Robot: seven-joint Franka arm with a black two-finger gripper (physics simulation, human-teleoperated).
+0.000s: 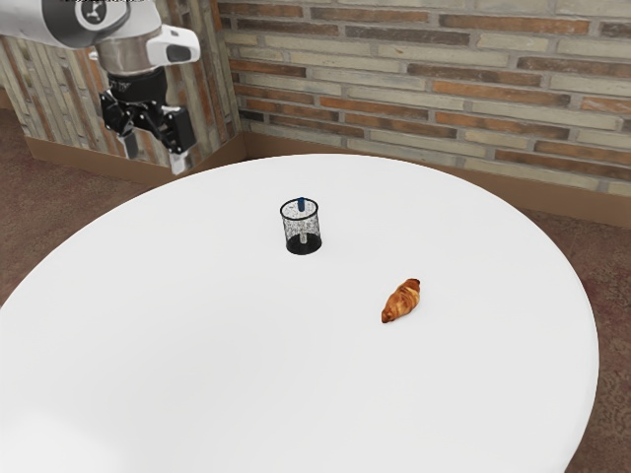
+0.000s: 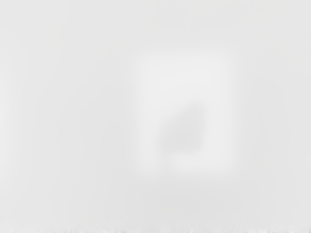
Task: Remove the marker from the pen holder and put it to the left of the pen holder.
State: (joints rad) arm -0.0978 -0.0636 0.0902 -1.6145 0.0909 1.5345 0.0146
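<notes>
Your marker (image 1: 301, 205) stands inside the pen holder (image 1: 304, 247); near that holder, you have a croissant (image 1: 401, 301) on the white table (image 1: 217, 355); your gripper (image 1: 155, 156) hangs well away toward the exterior view's upper left, fingers spread apart.

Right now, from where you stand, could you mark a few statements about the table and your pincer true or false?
1. The blue-ended marker is inside the mesh pen holder. True.
2. The pen holder lies on its side. False: it stands upright.
3. My pincer is shut on the marker. False: it is open, well away from the marker.
4. A croissant lies on the round white table. True.
5. The croissant touches the pen holder. False: bare tabletop separates them.
</notes>
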